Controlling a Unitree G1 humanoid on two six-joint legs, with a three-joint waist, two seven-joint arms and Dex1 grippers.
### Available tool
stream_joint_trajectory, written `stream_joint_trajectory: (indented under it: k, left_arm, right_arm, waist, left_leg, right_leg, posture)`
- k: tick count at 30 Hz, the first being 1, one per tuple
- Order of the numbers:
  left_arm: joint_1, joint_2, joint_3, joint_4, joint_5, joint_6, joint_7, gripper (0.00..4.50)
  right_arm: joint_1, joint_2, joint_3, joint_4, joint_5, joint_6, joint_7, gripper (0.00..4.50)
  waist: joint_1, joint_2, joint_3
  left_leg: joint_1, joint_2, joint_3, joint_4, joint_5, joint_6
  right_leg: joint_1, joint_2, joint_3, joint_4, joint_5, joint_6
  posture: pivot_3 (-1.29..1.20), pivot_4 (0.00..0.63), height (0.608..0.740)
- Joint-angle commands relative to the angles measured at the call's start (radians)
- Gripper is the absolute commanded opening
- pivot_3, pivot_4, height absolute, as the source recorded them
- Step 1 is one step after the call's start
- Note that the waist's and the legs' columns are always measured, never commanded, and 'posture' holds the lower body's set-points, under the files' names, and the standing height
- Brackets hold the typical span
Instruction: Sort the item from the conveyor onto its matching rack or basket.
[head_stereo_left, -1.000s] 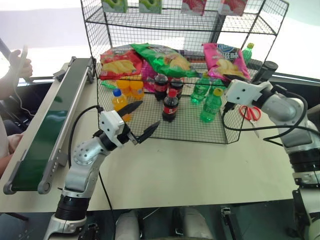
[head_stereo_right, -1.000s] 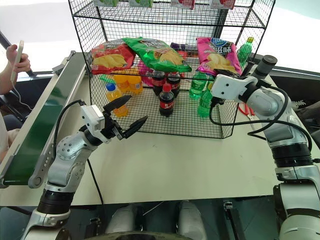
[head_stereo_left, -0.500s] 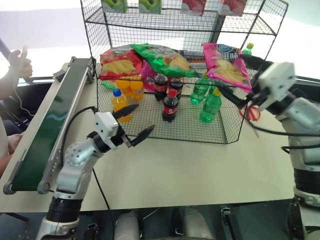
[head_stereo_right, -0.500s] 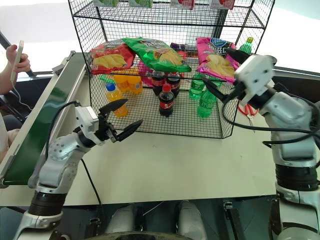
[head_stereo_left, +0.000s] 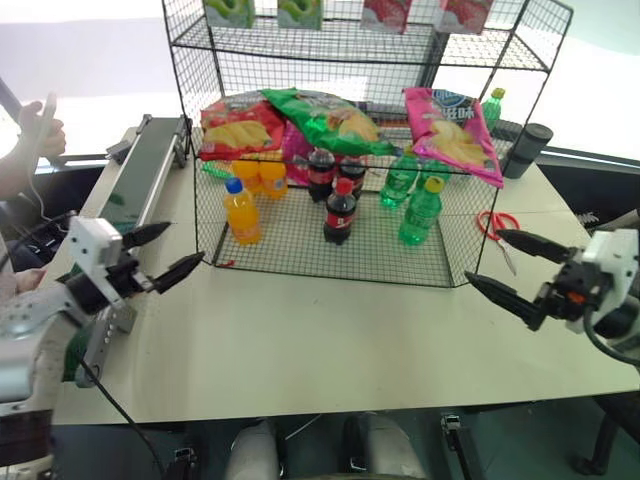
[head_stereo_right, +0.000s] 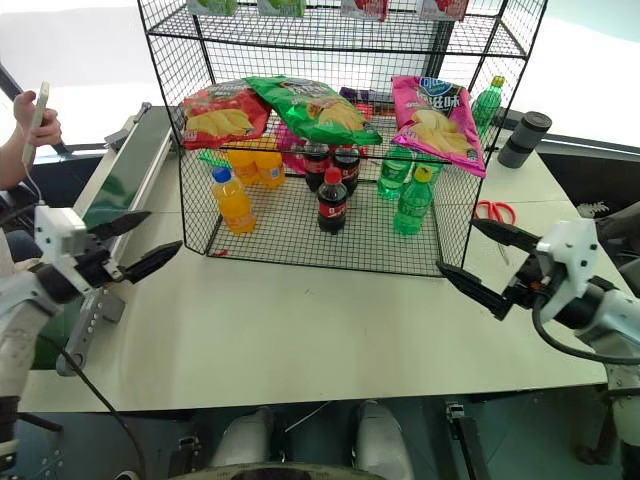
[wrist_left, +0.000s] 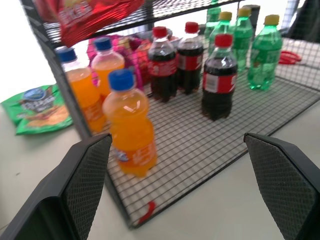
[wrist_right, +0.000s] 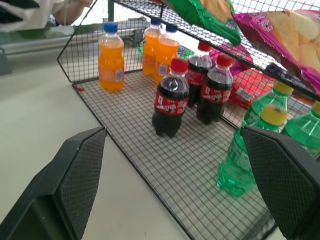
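Pink chip bag (head_stereo_left: 452, 130): lies on the middle tier of the black wire rack (head_stereo_left: 460, 52), right end, beside the green bag (head_stereo_left: 325, 120).
Conveyor (head_stereo_left: 140, 180): left of rack, on the counter (head_stereo_left: 330, 340).
Left hand (head_stereo_left: 163, 255): fingers apart, holding nothing.
Right hand (head_stereo_left: 512, 268): fingers apart, holding nothing.

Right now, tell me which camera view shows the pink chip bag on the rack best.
The right eye view: the pink chip bag lies whole on the rack's middle shelf, blue logo and pictured chips clear. The left eye view shows it much the same. The right wrist view catches part of it from below; the left wrist view gives no clear sight of it.
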Motion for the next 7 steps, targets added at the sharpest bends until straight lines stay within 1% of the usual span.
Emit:
stream_joint_trajectory:
  k: [1,7]
  left_arm:
    - [0.04,0.022,0.044,0.041,0.029,-0.049,-0.037,4.5]
    - [0.051,0.042,0.053,0.086,0.055,-0.066,-0.063,4.5]
  right_arm:
    - [0.021,-0.01,-0.026,0.021,-0.026,-0.054,0.04,4.45]
    - [0.006,-0.031,-0.038,0.082,-0.047,-0.085,0.073,4.45]
  waist:
    - [-0.001,0.0,0.0]
    - [0.001,0.0,0.0]
  left_leg:
    - [0.0,0.0,0.0,0.0,0.0,0.0]
    - [-0.001,0.0,0.001,0.0,0.0,0.0]
  right_leg:
    - [-0.001,0.0,0.0,0.0,0.0,0.0]
    - [-0.001,-0.001,0.0,0.0,0.0,0.0]
  posture:
    - [0.0,0.15,0.726]
    - [0.0,0.15,0.726]
